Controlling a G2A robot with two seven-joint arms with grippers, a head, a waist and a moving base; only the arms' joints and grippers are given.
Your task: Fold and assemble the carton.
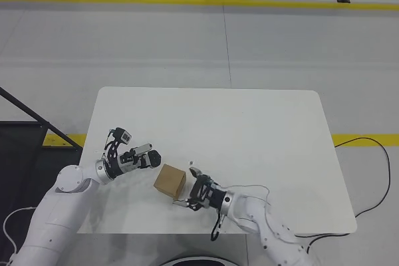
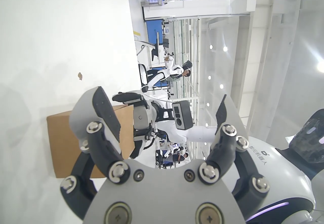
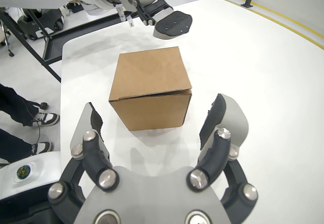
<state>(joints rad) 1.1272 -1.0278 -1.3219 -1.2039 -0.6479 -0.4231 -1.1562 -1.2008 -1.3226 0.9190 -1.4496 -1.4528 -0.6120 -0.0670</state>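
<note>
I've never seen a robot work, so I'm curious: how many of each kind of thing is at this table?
Brown carton: 1
Small brown scrap on the table: 1
Grippers, both open: 2 (left gripper, right gripper)
Total: 4

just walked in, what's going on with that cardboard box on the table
A two-armed robot is working on a brown carton that sits on the white table, near the robot's side. The carton is already box-shaped with its top flap down, though a thin gap shows along one top edge. The left pincer and the right pincer sit on opposite sides of it, both open, and neither holds it.
</note>
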